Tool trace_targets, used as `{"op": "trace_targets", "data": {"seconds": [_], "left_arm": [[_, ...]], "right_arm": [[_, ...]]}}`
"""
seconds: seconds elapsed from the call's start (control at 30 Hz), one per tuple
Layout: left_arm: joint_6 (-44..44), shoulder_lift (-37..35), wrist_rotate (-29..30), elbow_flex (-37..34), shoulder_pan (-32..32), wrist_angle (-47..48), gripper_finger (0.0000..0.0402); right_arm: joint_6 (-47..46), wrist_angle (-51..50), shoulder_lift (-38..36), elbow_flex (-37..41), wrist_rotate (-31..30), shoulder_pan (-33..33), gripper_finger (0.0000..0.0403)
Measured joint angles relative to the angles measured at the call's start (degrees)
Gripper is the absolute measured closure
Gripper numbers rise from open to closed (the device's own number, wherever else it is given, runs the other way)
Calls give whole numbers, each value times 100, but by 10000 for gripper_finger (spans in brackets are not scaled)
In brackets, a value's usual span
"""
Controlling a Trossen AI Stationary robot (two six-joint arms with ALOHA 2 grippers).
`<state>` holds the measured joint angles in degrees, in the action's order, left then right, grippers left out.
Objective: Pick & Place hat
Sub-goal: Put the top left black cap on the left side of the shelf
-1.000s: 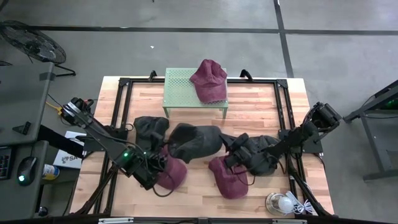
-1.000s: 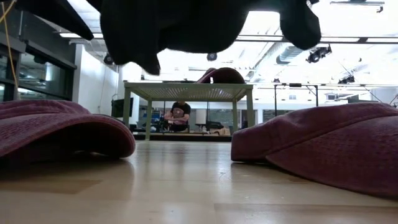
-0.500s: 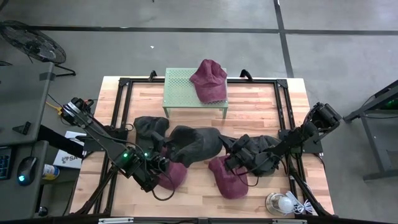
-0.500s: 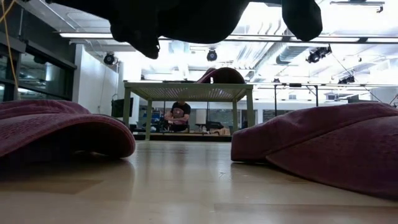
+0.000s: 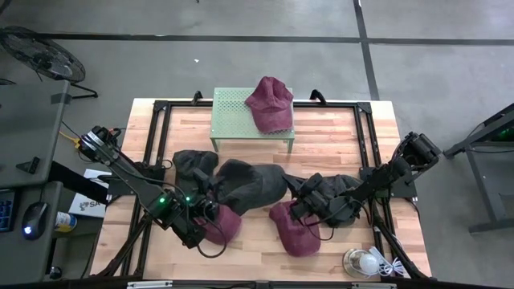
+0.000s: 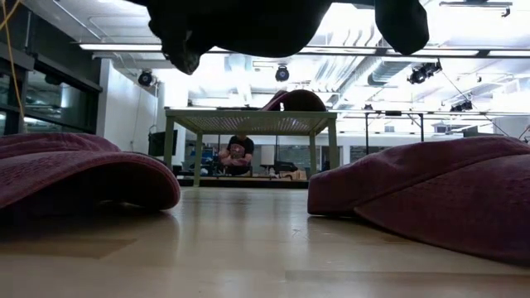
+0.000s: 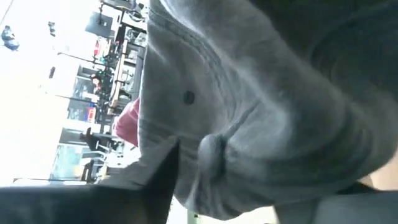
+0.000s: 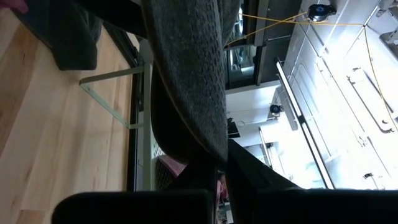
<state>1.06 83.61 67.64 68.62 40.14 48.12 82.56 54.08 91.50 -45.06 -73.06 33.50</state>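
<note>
I held the dark grey hat (image 5: 247, 183) above the middle of the tabletop (image 5: 337, 132), my left gripper (image 5: 210, 204) still closing and my right gripper (image 5: 303, 201) with jaws clamped on an edge. Maroon hats (image 5: 223, 223) lay below; another (image 5: 270, 104) sat on the green stand (image 5: 230, 112).

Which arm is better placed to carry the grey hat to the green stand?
Probably left. The left gripper is closing on the grey hat, lifted above the table; the green stand stands upright at the far side. The right gripper grips the hat's other end.
</note>
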Motion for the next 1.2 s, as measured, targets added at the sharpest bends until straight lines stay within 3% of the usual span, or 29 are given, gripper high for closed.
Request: {"op": "trace_targets", "data": {"seconds": [0.2,0.23,0.43,0.63,0.87,1.2], "left_arm": [[15,0,-9,0,0,-212,369],[13,0,-29,0,0,-216,382],[19,0,117,0,0,-206,387],[117,0,785,0,0,-167,387],[504,0,1170,0,0,-163,387],[817,0,1298,0,0,-153,387]], "right_arm": [[-11,0,0,0,0,2,399],[-12,0,0,0,0,0,399],[-171,-25,0,0,7,1,376],[-821,-28,0,0,-62,2,332],[-2314,-451,-1,0,-120,1,269],[-4615,-1273,0,0,738,0,180]]}}
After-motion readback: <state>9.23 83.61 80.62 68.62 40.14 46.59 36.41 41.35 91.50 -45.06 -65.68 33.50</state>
